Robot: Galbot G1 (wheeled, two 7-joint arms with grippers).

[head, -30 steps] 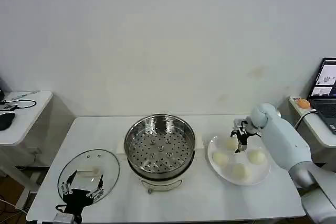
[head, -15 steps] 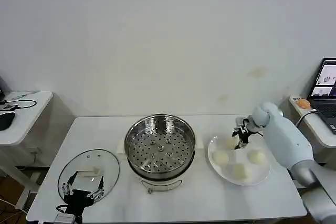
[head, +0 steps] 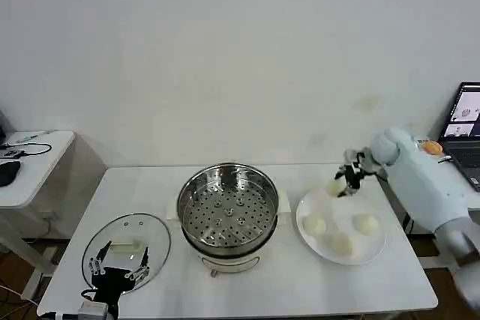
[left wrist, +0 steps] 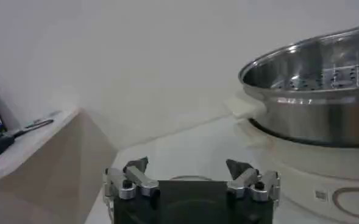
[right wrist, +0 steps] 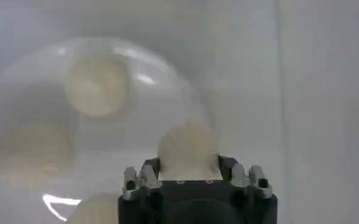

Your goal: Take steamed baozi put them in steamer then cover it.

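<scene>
Nearest, the left tool (head: 117,268) hovers with fingers spread over the round transparent glass cover (head: 126,249), which lies flat on the white worktop (head: 150,185) so the shiny perforated steel steamer (head: 228,207) stays open for loading. Farther right, the right tool (head: 348,182), clamped on one cream-white baozi (head: 334,186), has risen off the white plate (head: 375,243), where three remain.

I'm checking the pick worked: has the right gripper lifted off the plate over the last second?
Yes. The right gripper, shut on a baozi, has risen from the plate toward its far rim.
</scene>
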